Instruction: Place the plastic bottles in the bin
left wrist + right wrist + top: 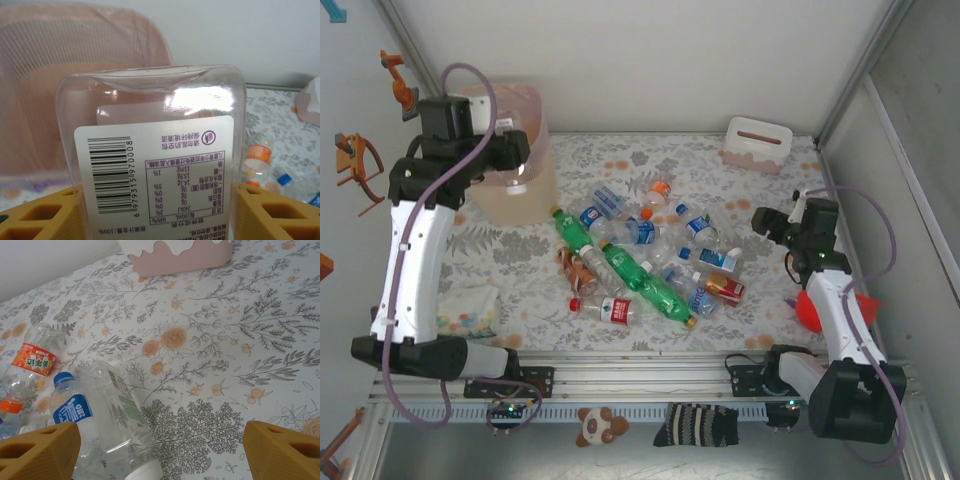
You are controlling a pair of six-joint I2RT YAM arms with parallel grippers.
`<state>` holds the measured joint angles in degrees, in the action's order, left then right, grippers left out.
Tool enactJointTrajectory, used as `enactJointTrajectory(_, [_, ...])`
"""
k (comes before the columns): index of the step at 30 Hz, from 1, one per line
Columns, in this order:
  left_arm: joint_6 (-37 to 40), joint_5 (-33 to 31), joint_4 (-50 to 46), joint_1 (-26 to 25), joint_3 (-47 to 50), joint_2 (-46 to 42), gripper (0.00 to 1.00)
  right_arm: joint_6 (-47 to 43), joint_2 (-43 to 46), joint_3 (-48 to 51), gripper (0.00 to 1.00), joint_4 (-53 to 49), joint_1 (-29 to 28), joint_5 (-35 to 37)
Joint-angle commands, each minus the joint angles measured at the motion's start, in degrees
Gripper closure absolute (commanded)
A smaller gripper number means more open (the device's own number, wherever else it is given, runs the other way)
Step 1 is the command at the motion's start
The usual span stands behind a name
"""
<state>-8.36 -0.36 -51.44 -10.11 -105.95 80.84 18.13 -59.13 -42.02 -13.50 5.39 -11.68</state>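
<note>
The clear bottle (pixel 150 115) is clamped in the left end effector (pixel 155 210), its long axis running away from the wrist and its base toward the bin (pixel 35 75). The wrist view shows its barcode label (pixel 112 175). The top view shows the other bottles (pixel 640 260) heaped on the bench right of the bin. The right end effector (pixel 160 447) stands apart, farther right of the bin.

There was one bin (pixel 532 195); three green bottles (pixel 582 235) lay in the heap; about nine clear bottles (pixel 642 232) lay among them, too tangled for an exact count; one held bottle (pixel 155 150) was up off the table; one red carton (pixel 726 289); one white box (pixel 757 143); one plush toy (pixel 595 425); one striped sock (pixel 696 425).
</note>
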Motion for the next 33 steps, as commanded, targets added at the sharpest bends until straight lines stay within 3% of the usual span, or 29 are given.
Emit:
enactJointTrajectory(1, [4.29, 2.02, 0.04, 3.11, -6.22, 3.88, 0.41, -1.23, 1.93, -2.86, 0.17, -3.30, -0.37, 2.22])
enactJointTrajectory(8, [7.27, 2.94, 4.44, 6.04, -16.43, 13.26, 0.42, -1.17, 3.01, -3.66, 0.17, -4.94, -0.35, 3.67])
enactJointTrajectory(16, [10.82, 2.82, -1.75, 8.44, -29.98, 28.06, 0.43, -2.35, 2.75, -3.98, 0.17, -5.37, -0.37, 4.91])
enactJointTrajectory(33, [9.42, 11.75, -13.09, 10.51, -34.20, 45.96, 0.45, -3.32, 0.96, -3.17, 0.17, -3.97, -0.35, 5.04])
